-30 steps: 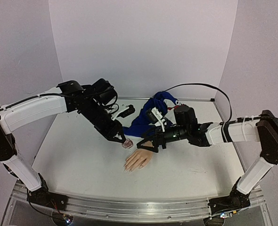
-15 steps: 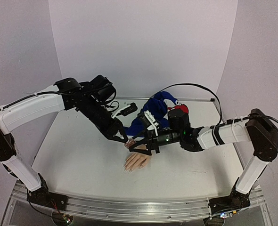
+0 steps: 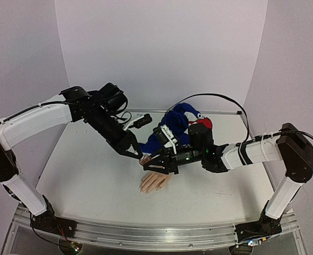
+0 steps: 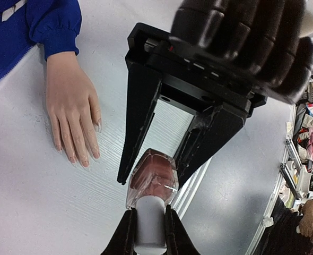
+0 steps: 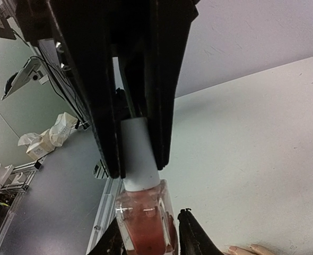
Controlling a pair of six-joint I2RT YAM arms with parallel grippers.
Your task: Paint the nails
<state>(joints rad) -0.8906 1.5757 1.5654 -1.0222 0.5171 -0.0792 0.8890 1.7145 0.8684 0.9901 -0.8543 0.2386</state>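
Observation:
A small polish bottle (image 3: 145,159) of pinkish liquid with a white cap (image 4: 150,223) hangs just above the table. My left gripper (image 4: 150,212) is shut on the cap. My right gripper (image 5: 148,236) comes from the opposite side, its fingers (image 5: 191,236) pressed against both sides of the glass body (image 5: 146,226). The beige mannequin hand (image 3: 155,181) lies palm down below the bottle, its blue sleeve (image 3: 170,127) trailing back. Its nails (image 4: 85,162) show bare at the fingertips in the left wrist view.
A black wrist camera is mounted behind the left gripper. A red item (image 3: 203,123) sits by the blue garment at the back. A black cable (image 3: 225,98) arcs over the right arm. The metal rail (image 3: 146,234) runs along the near table edge.
My right arm has swung left to the bottle and its jaws have closed from wide open onto the glass body. The left gripper has kept hold of the cap, shifting only slightly.

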